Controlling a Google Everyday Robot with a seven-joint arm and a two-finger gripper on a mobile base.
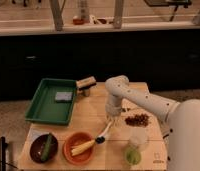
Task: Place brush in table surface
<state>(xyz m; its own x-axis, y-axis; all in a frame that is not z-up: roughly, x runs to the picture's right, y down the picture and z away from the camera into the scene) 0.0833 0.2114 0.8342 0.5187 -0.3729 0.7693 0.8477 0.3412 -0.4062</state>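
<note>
The gripper (111, 120) hangs low over the bench (93, 112), jaws closed on the top of the brush (105, 133), which slants down beside the orange bowl (78, 147).

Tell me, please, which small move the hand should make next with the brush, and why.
Probably lower a little more, then release. The hand hangs low over the table surface, and the brush slants down from it, its dark head near the orange bowl.
</note>
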